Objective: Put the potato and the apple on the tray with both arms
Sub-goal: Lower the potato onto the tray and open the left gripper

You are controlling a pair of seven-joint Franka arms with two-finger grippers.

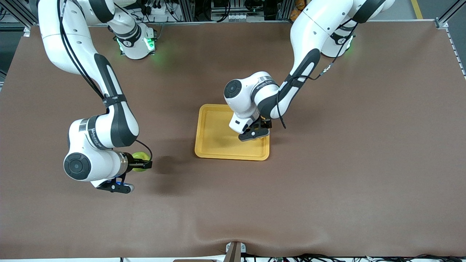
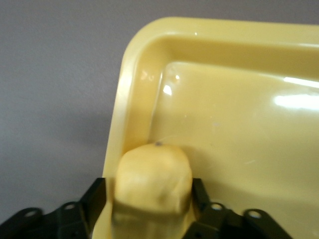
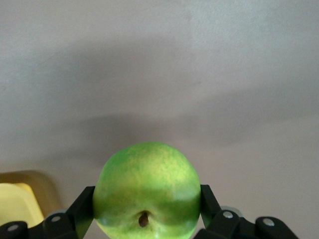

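1. Brown cloth covers the table point(image 1: 327, 182), and the yellow-orange tray point(image 1: 213, 127) sits near its middle, between the two arms.
2. Over the tray's corner toward the left arm's end, the left gripper point(image 1: 255, 134) reaches down; in the left wrist view the potato point(image 2: 153, 179) sits on the tray floor point(image 2: 239, 149) close against the rim, between the fingers point(image 2: 94, 196). Whether those fingers are closing on it or opening to let it go cannot be told.
3. Toward the right arm's end of the table, well apart from the tray, the right gripper point(image 1: 140, 164) hangs above the cloth, its fingers clamped on the apple point(image 1: 140, 159), one on each flank point(image 3: 84, 204).
4. That potato is a smooth, matte, yellow-tan lump, blunt at the end. By contrast the apple point(image 3: 147, 191) is round and bright green with a brownish dimple facing the right wrist camera.
5. Most of the tray floor lies bare away from the potato, with its raised rim and rounded corners all around. Open cloth lies between the apple and the tray.
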